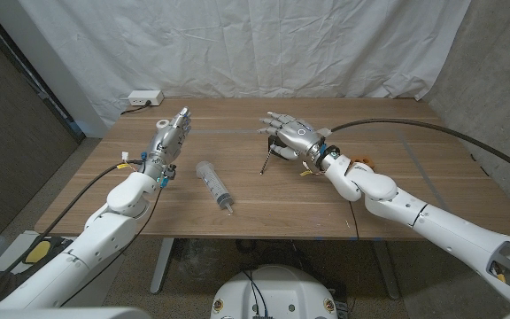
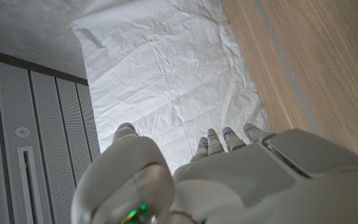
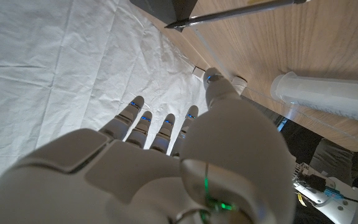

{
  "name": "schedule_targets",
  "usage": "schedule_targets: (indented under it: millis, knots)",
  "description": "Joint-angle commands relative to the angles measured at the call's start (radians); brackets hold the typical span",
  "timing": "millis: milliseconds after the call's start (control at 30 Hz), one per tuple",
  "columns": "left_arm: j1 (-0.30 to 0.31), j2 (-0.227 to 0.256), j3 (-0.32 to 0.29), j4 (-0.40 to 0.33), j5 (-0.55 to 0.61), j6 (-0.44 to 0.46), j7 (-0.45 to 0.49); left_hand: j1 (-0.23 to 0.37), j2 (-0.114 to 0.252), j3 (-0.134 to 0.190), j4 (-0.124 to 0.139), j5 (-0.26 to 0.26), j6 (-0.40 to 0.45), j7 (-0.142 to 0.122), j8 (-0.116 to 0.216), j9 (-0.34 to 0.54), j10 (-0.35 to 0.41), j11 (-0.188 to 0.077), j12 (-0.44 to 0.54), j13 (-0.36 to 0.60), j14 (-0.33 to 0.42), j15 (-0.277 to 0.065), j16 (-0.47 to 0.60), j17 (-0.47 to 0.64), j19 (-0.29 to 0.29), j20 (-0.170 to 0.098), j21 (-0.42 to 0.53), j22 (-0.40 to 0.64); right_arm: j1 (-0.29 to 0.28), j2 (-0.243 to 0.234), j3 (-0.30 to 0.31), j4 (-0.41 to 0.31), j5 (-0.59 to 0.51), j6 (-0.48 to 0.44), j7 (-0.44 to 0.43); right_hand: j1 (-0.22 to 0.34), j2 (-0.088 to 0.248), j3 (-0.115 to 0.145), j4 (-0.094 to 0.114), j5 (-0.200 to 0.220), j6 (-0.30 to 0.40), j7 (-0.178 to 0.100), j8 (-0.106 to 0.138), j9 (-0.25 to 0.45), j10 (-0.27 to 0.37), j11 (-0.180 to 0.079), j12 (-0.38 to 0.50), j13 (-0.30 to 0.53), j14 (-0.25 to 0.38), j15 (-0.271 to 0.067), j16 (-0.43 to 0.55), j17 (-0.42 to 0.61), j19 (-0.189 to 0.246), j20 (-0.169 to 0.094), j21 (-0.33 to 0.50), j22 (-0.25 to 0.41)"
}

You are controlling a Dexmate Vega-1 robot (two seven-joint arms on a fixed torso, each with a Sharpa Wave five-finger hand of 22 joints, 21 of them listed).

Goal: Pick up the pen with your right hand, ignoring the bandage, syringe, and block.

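Note:
The dark, thin pen (image 1: 267, 159) lies on the wooden table (image 1: 414, 190) just right of the middle, one end under my right hand (image 1: 292, 133). That hand hovers over the pen's far end with fingers spread, gripping nothing. In the right wrist view the pen (image 3: 241, 11) runs past the fingertips (image 3: 140, 109), apart from them. My left hand (image 1: 172, 133) is at the table's left, fingers straight and together, holding nothing.
A clear syringe (image 1: 213, 184) lies between the arms, near the front; its barrel (image 3: 328, 99) also shows in the right wrist view. A small white roll (image 1: 163, 124) sits by my left hand. An orange block (image 1: 364, 162) peeks out behind my right forearm. A power strip (image 1: 142, 98) lies at the far left edge.

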Motion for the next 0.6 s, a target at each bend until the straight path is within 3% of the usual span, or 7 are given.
schedule_targets:
  millis: [33,600]
  knots:
    - [0.013,0.010,-0.008,-0.026,0.001,0.017,0.012,0.011,0.001,-0.008,0.000,-0.005,0.004,0.001,-0.005,0.002,0.003,-0.002,-0.001,0.001,0.004,0.001,-0.003,0.001,-0.004,-0.044,0.003,0.006,0.006,0.017,-0.033,0.044,-0.044,-0.016,-0.077,-0.001,-0.005,-0.004,0.004,0.005,0.004,0.004,0.000,0.003,-0.001,0.005,0.004,0.001,-0.004,-0.013,0.005,0.004,-0.001,-0.070,-0.001,0.005]
    - [0.003,0.017,-0.003,-0.042,0.008,0.039,0.013,0.013,0.003,-0.011,0.000,-0.005,0.003,0.001,-0.006,0.002,0.003,-0.003,-0.001,0.001,0.003,0.001,-0.004,0.001,-0.004,-0.043,0.003,0.006,0.029,0.037,-0.076,0.137,-0.070,-0.043,-0.174,-0.012,-0.005,-0.015,0.013,0.011,0.015,0.004,0.001,0.002,-0.005,0.015,0.007,0.001,-0.002,-0.013,0.009,0.007,0.006,-0.068,0.001,0.006]
